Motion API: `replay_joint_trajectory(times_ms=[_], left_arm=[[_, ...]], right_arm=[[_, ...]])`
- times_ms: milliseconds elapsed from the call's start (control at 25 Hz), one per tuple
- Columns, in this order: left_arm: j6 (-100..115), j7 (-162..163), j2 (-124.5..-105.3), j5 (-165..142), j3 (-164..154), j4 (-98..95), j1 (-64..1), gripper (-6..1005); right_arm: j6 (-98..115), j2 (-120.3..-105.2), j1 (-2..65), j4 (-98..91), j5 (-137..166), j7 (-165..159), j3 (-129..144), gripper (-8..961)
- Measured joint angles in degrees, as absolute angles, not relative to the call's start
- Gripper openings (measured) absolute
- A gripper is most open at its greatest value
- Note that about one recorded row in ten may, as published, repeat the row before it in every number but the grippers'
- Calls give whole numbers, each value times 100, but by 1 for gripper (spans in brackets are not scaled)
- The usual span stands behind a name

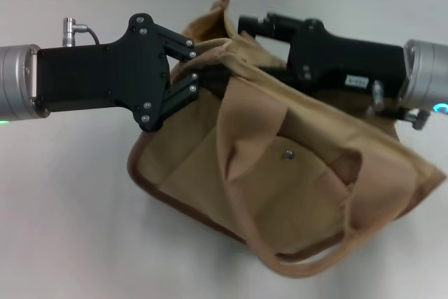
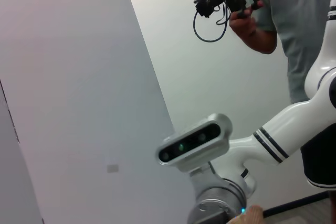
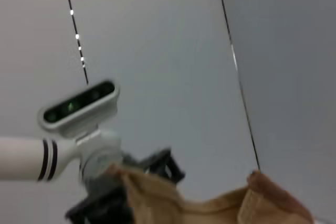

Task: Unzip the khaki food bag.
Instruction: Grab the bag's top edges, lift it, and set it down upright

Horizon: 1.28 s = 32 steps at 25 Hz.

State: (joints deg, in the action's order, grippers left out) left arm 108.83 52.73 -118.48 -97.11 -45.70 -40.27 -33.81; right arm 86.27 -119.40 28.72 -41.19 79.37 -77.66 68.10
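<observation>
From the left of the head view we reach in with our left gripper (image 1: 204,75), its fingers pinched together on the top edge of the khaki food bag (image 1: 280,173), which lies tilted on the pale desk (image 1: 63,208) in the centre and lower right of the frame, its snap-buttoned pocket flap (image 1: 286,153) facing us and one webbing handle (image 1: 308,265) looping off its lower edge. From the upper right our right gripper (image 1: 241,29) meets the bag's top too, though its fingers stand wide open.
</observation>
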Motion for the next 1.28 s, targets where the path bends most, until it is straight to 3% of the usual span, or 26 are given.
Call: replay_joint_trajectory(times_ms=[720, 1280], left_arm=[[10693, 5274, -11845, -9599, -4576, -4071, -3368, 35], [10685, 5251, -11838, -9598, -4615, -4069, -3397, 36]], right_arm=[[9528, -11970, 1906, -4234, 7748, -7595, 6162, 823], [8598, -11956, 2658, -3616, 6836, -6916, 6688, 823]])
